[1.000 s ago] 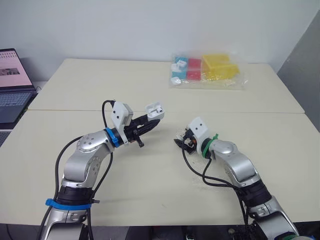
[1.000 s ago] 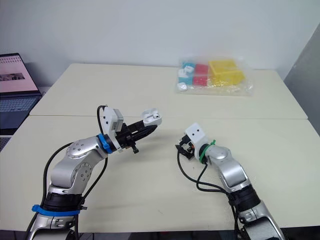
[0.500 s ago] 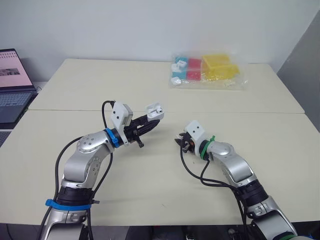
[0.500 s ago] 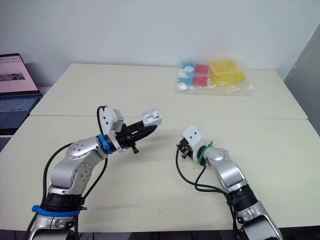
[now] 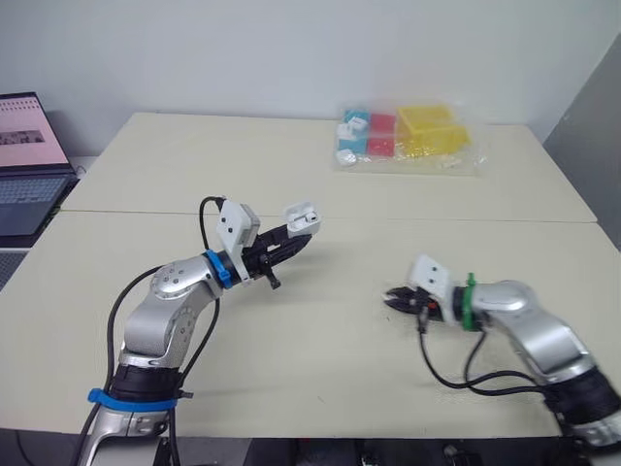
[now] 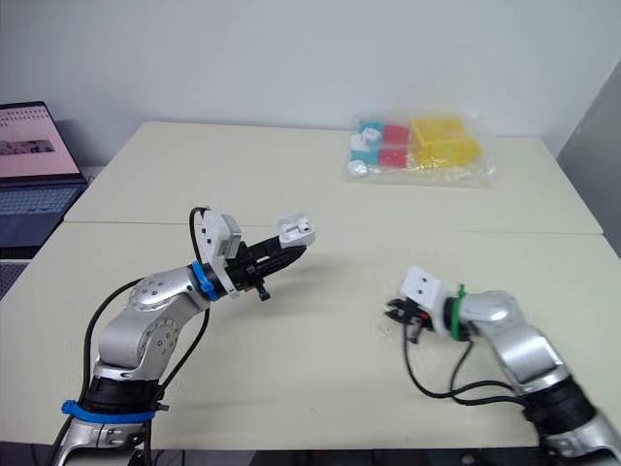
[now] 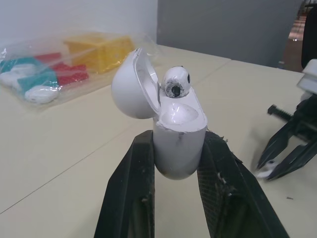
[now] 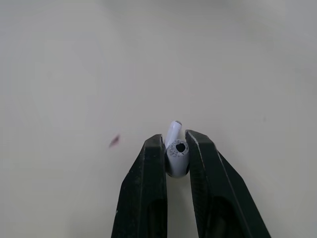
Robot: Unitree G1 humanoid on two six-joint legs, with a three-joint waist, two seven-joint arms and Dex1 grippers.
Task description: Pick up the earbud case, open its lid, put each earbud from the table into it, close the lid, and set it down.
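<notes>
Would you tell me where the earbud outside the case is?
The earbud is pinched in the right gripper, low over the table, right of the case.

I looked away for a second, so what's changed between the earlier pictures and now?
The right gripper swung out to the robot's right, away from the earbud case; it is shut on an earbud. The left gripper kept the open earbud case raised, unchanged.

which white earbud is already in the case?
The white earbud seated in the open white case in the left gripper; the other earbud is pinched in the right gripper.
</notes>
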